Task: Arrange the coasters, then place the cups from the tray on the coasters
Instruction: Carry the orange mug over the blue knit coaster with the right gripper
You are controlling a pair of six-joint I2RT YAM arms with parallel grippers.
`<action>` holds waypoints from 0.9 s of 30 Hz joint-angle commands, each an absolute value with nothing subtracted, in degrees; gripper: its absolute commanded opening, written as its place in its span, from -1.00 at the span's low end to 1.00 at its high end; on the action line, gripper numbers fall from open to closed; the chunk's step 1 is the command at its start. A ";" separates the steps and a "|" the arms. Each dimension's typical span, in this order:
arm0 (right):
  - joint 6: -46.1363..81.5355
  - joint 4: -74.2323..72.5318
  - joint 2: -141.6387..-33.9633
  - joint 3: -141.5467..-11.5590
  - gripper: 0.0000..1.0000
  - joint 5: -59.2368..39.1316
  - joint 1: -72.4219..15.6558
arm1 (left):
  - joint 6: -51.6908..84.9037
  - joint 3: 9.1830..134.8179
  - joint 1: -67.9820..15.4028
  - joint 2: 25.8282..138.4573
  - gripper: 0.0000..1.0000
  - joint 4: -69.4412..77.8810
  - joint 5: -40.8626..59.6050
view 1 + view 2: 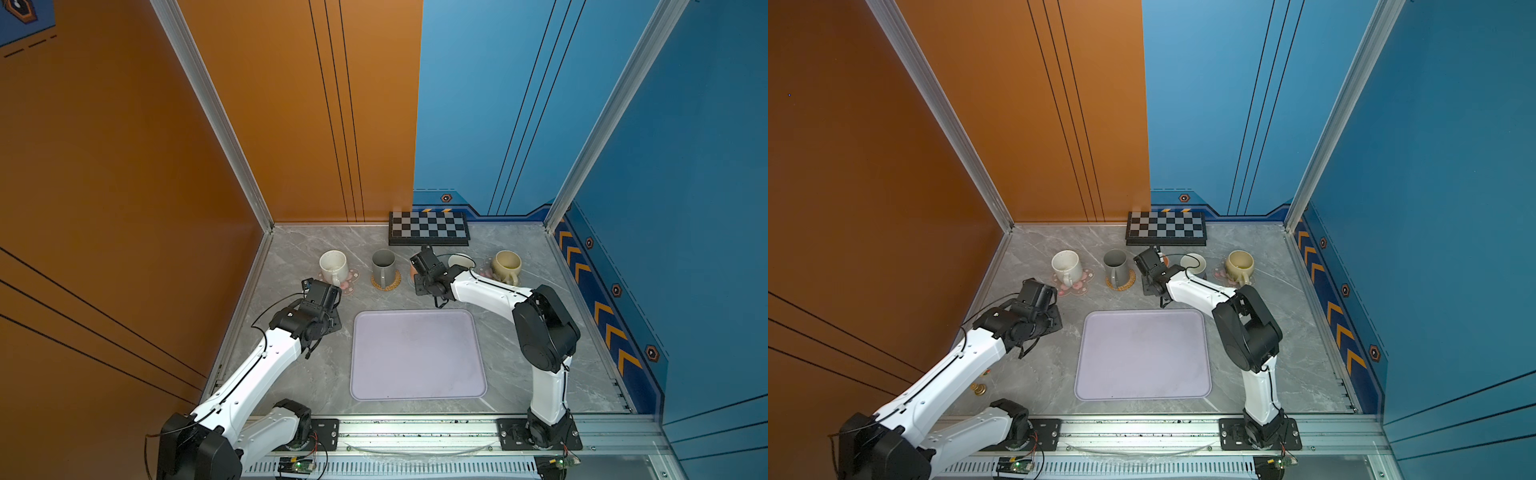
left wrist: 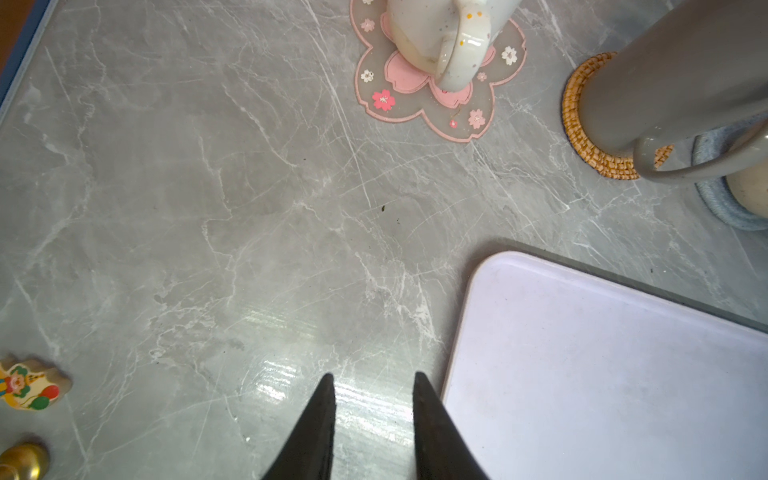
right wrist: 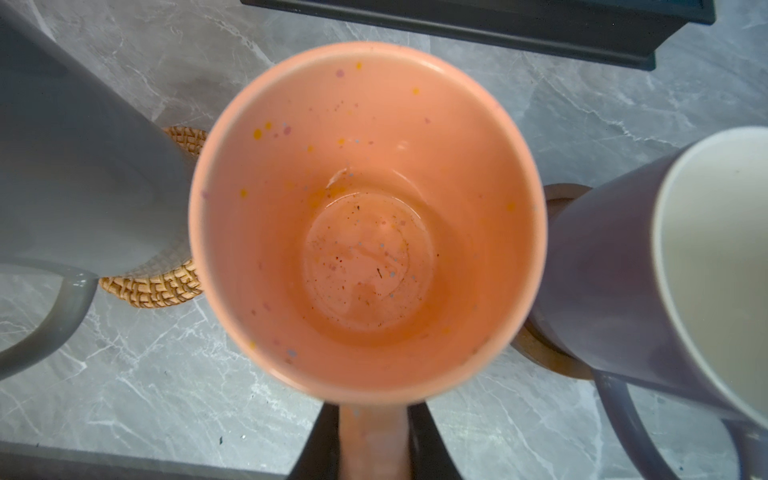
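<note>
Both top views show the tray [image 1: 417,353] on the counter [image 1: 297,253], checkerboard [image 1: 429,227] behind; the left wrist view, left fingers [image 2: 322,415] parted and empty beside the tray; the right wrist view, right fingers [image 3: 426,444] clamped on the handle of the orange mug [image 3: 365,216], hemmed between grey mug [image 3: 83,174] and lavender mug [image 3: 602,282].

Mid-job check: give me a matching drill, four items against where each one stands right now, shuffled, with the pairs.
Column one
1. speckled white mug
2. tall grey mug
3. orange mug
4. tray

Column two
A. handle clamped in the right gripper
B. bare, no cups on it
C. standing on the rattan coaster
D. standing on a pink-blossom flower coaster

Pairs: 1-D, 2-C, 3-A, 4-B
</note>
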State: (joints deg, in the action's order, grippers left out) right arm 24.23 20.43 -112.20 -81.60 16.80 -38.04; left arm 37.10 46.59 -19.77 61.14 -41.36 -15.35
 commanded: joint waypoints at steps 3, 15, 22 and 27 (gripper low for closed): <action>23.47 14.21 -109.22 -83.17 -1.00 19.86 -38.50 | 36.51 45.58 -18.87 60.98 -0.35 -41.20 -14.24; 24.27 11.36 -109.87 -81.13 -1.00 18.36 -37.43 | 36.23 46.04 -18.56 62.51 -0.35 -41.17 -14.08; 24.18 10.71 -109.62 -79.94 -1.00 18.17 -36.69 | 36.39 46.45 -18.58 63.67 -0.35 -40.78 -13.58; 24.25 10.36 -109.55 -79.54 -1.00 17.77 -36.73 | 36.17 47.06 -18.63 64.20 -0.35 -40.78 -13.46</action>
